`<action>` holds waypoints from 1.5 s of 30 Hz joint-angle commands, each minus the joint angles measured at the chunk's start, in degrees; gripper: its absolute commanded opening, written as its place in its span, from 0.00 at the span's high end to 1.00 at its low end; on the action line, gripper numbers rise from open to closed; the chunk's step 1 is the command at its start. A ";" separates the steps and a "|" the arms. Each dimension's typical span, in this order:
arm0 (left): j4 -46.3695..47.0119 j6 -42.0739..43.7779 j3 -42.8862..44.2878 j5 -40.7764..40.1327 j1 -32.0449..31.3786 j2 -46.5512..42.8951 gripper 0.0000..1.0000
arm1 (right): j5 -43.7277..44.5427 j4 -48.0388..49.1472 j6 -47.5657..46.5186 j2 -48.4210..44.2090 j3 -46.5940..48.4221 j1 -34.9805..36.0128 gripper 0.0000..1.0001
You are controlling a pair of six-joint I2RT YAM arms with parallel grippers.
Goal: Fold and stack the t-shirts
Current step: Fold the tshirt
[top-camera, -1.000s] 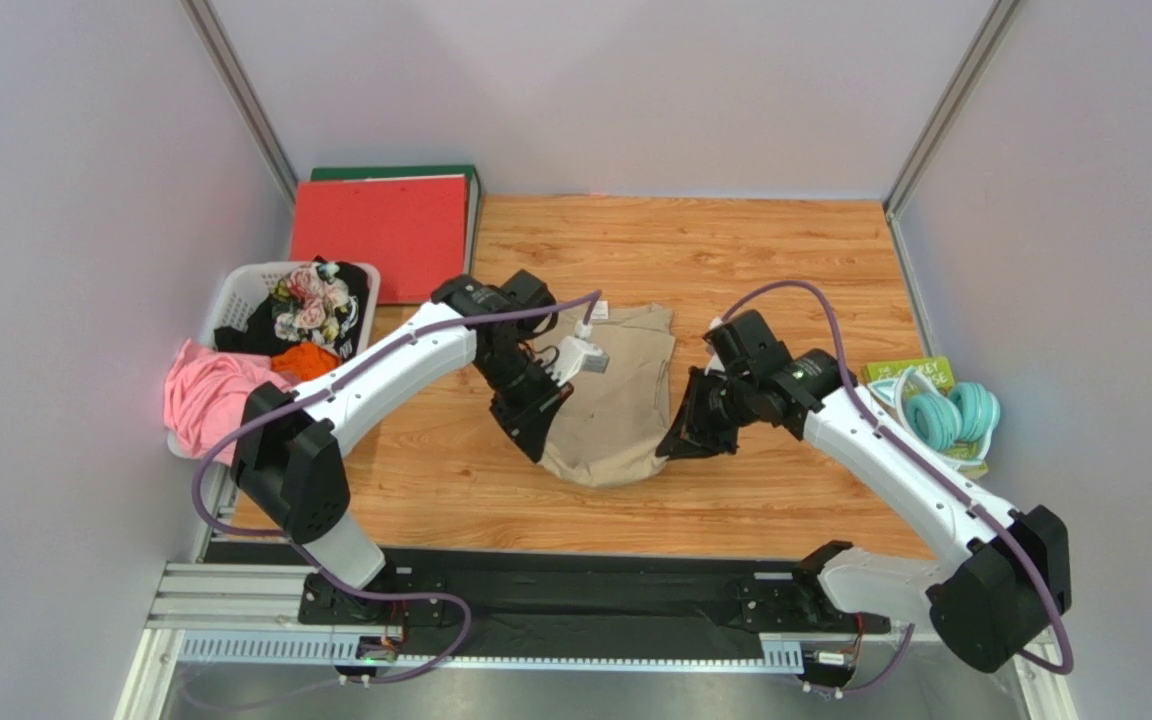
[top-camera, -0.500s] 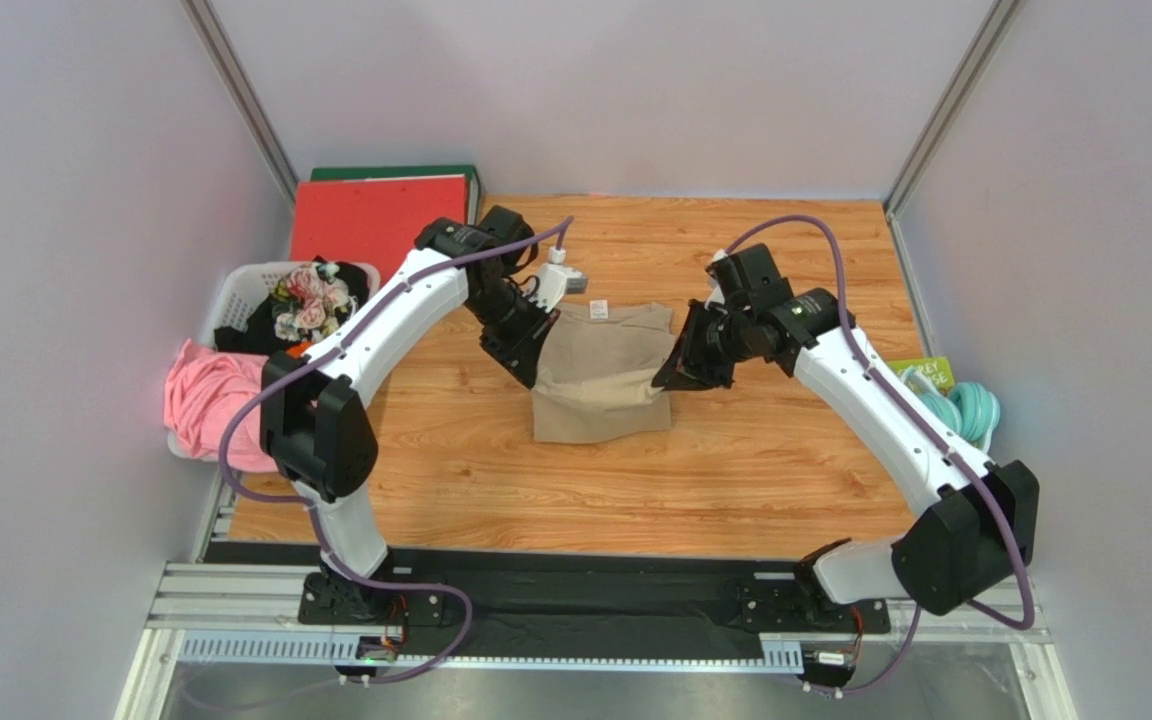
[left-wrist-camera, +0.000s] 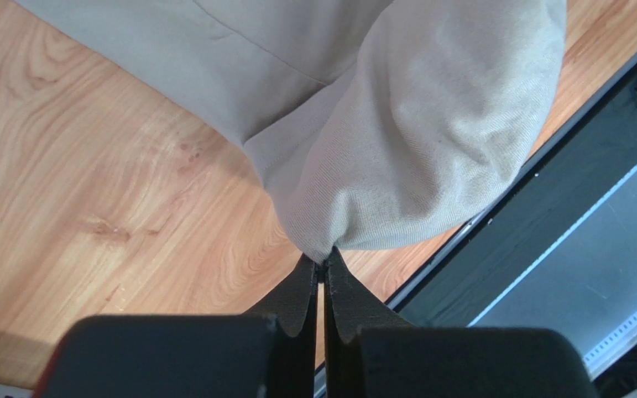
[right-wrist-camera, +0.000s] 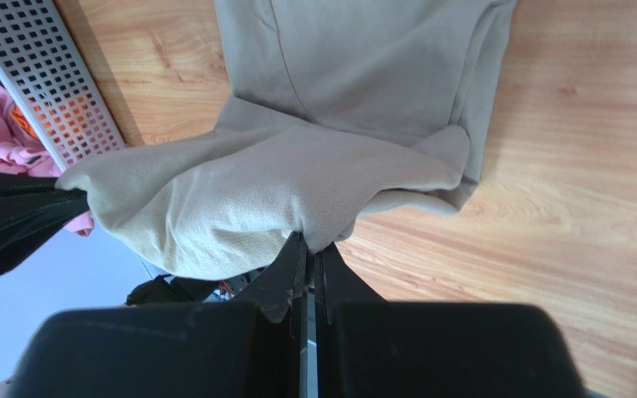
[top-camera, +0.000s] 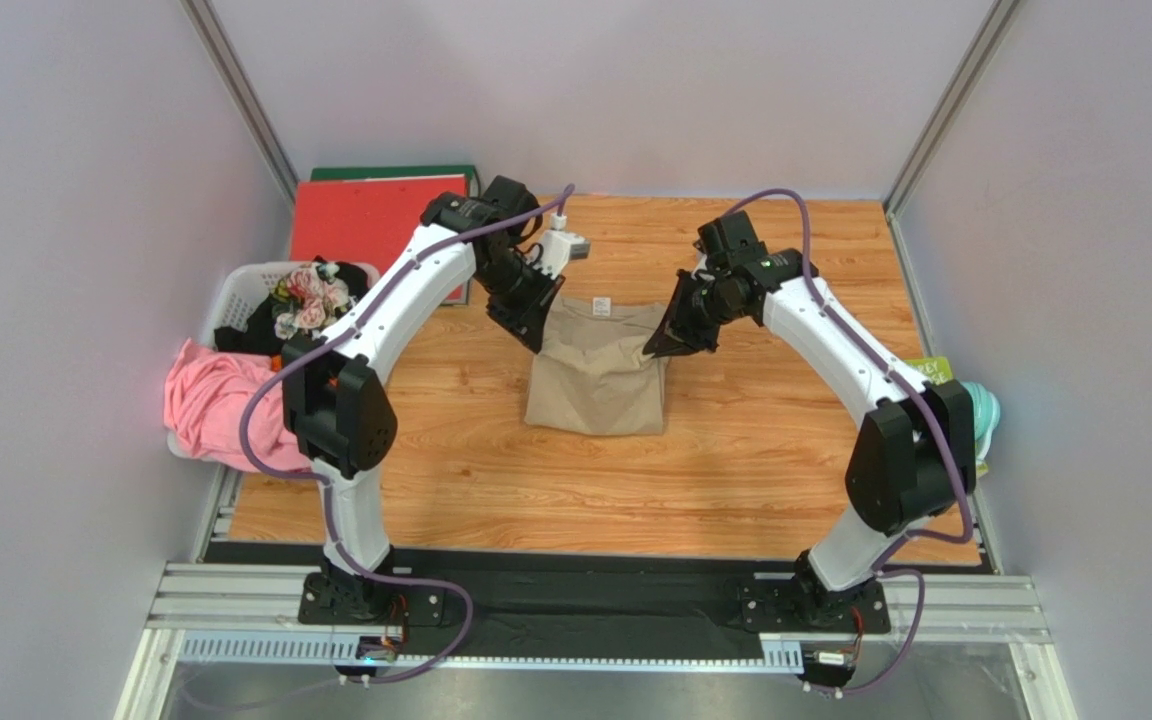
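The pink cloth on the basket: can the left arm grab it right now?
Probably not yet. The left gripper is shut on the tan shirt, so it must let go first. Nothing seems to block the way to the pink cloth.

The table (top-camera: 778, 465) is light brown wood. Three plain walls stand around it: a back wall (top-camera: 597, 75), a left wall (top-camera: 71, 180) and a right wall (top-camera: 1093, 225), all pale grey. A thin metal post (top-camera: 244, 98) runs up each back corner. At the near edge lies a black strip (top-camera: 612, 578), then a silver rail (top-camera: 237, 608). A red folder (top-camera: 379, 225) lies flat at the back left, and a white basket (top-camera: 234, 300) is just beside it. The light is soft and even.
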 commanded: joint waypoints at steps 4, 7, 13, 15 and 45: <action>-0.46 -0.75 6.51 -3.06 0.18 5.64 1.00 | -2.34 2.95 -1.69 5.64 8.65 -2.00 1.00; 0.07 -0.66 8.09 -4.47 0.44 8.10 1.00 | -2.96 3.13 -1.78 7.84 9.97 -2.97 1.00; -0.19 -0.22 14.05 -7.55 1.41 14.16 1.00 | -4.10 4.88 -1.96 11.18 10.24 -5.08 1.00; -1.07 0.22 16.43 -9.04 1.76 16.79 1.00 | -4.89 5.41 -2.04 12.15 10.41 -5.78 1.00; 4.99 -0.22 33.32 -13.09 3.52 31.22 1.00 | -7.62 6.64 -1.43 29.55 24.83 -10.62 1.00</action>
